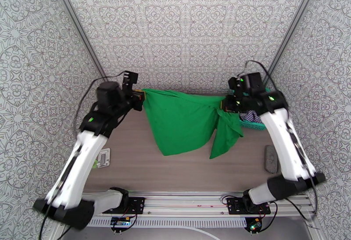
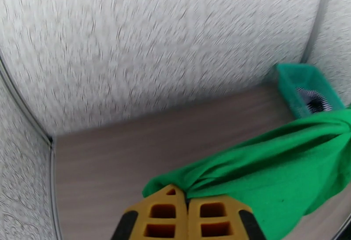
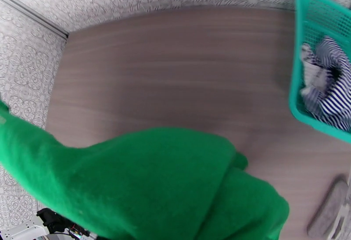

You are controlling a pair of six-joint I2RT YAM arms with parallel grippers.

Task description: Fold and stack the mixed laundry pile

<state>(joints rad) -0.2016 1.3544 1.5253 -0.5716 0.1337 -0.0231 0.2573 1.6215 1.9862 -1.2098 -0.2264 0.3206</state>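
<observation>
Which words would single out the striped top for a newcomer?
Find the wooden table, then the teal mesh basket at its far right corner. Crumpled inside lies the striped top, thin dark-and-white stripes, unlike the plain green T-shirt hanging nearby.

green tee point(image 1: 184, 122) hangs stretched above the surface point(image 1: 131, 166), bunched at both upper corners; striped top point(image 3: 327, 83) crumpled in the basket point(image 3: 320, 12)

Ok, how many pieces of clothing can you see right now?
2: the green T-shirt stretched between the left gripper and right gripper, and the striped top in the teal basket. More may be hidden underneath it.
</observation>
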